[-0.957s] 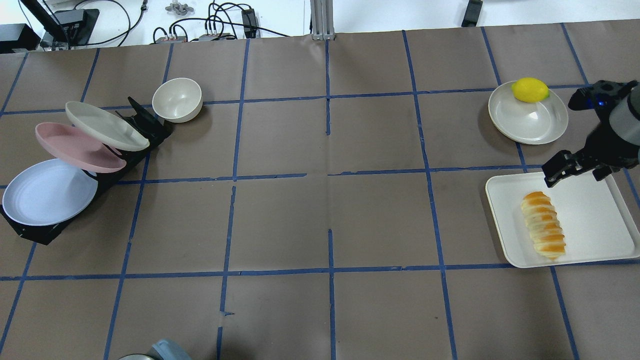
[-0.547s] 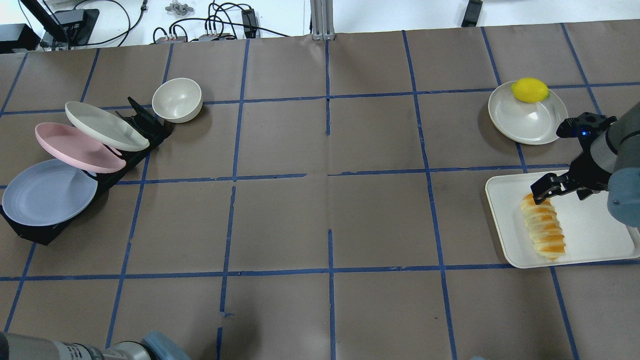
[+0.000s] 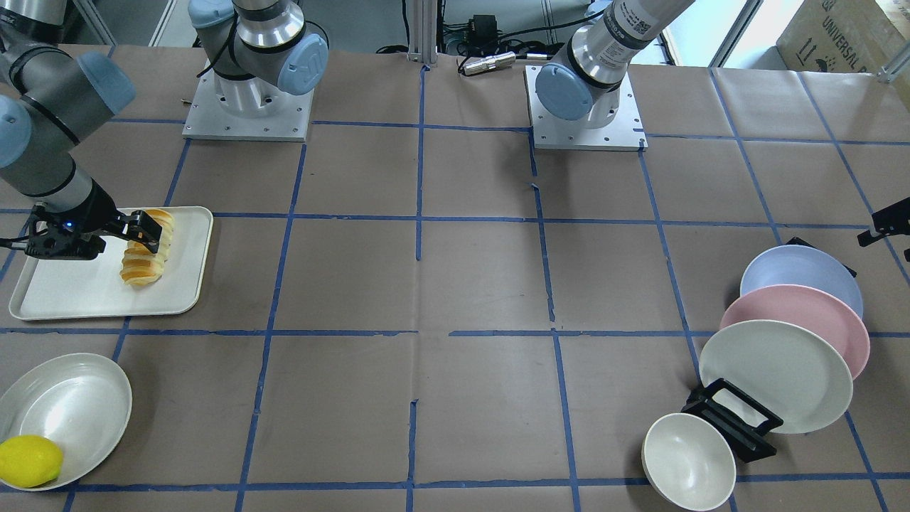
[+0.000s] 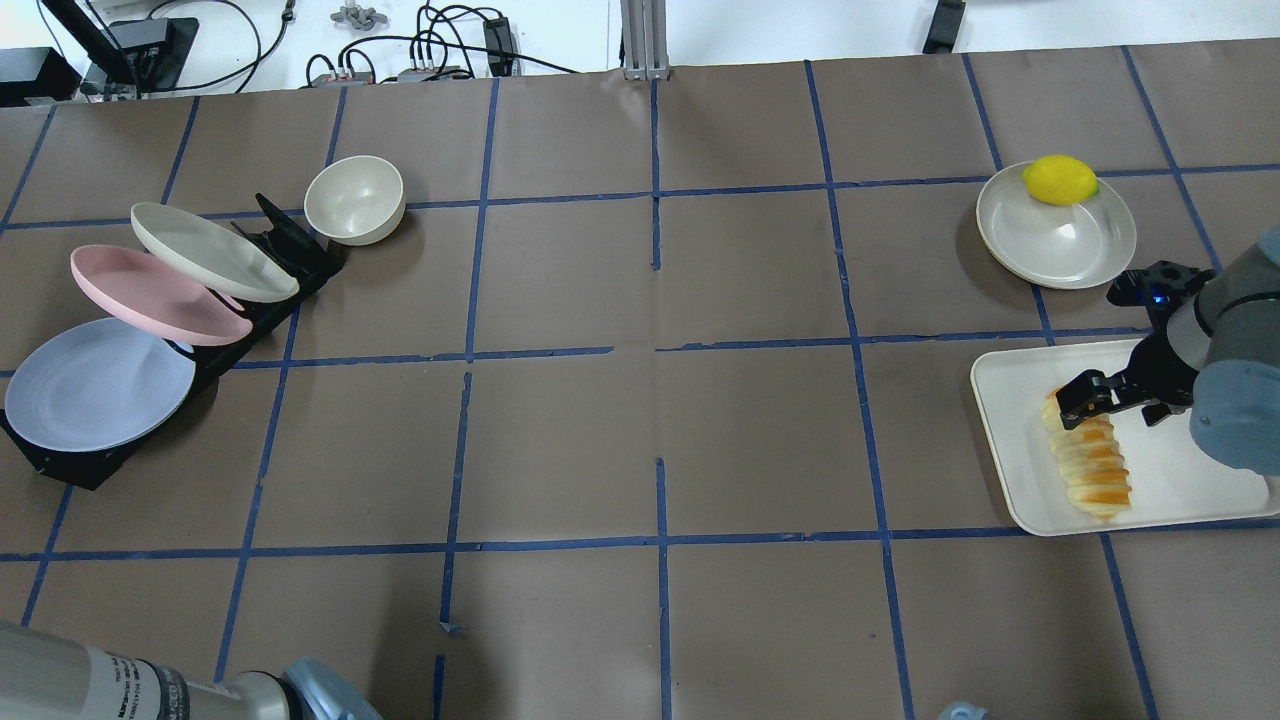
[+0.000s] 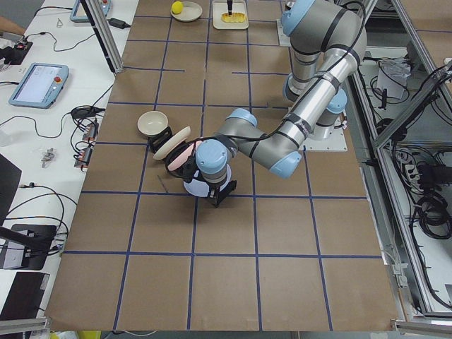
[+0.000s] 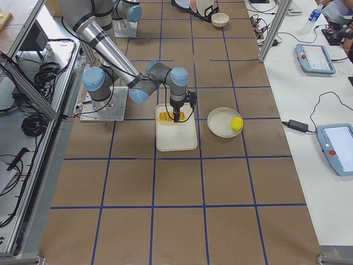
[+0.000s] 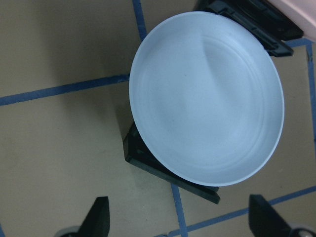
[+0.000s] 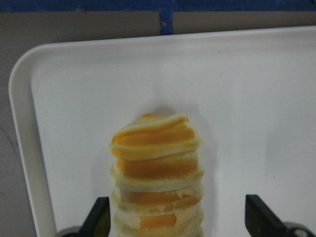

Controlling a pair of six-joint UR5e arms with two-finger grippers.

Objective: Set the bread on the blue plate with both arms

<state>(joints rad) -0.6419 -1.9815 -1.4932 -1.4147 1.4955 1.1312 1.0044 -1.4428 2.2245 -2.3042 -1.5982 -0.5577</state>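
Note:
The bread [image 4: 1092, 468] lies crosswise on a white tray [image 4: 1185, 480] at the table's right; it also shows in the front view [image 3: 142, 262]. My right gripper [image 4: 1085, 398] is open and low over the loaf's far end. In the right wrist view its fingertips [image 8: 100, 217] stand either side of the bread [image 8: 155, 163] without pinching it. The blue plate [image 4: 95, 385] leans in a black rack [image 4: 265, 315] at the left. My left gripper [image 7: 180, 219] is open and empty, just short of the blue plate [image 7: 207, 98].
A pink plate [image 4: 150, 295] and a cream plate [image 4: 210, 250] lean in the same rack behind the blue one. A cream bowl [image 4: 355, 200] stands beside the rack. A lemon [image 4: 1060, 180] sits on a cream plate [image 4: 1060, 250] beyond the tray.
My right gripper has moved from beyond the tray's far edge down onto the bread's far end. My left arm has come into the overhead view at the bottom left.

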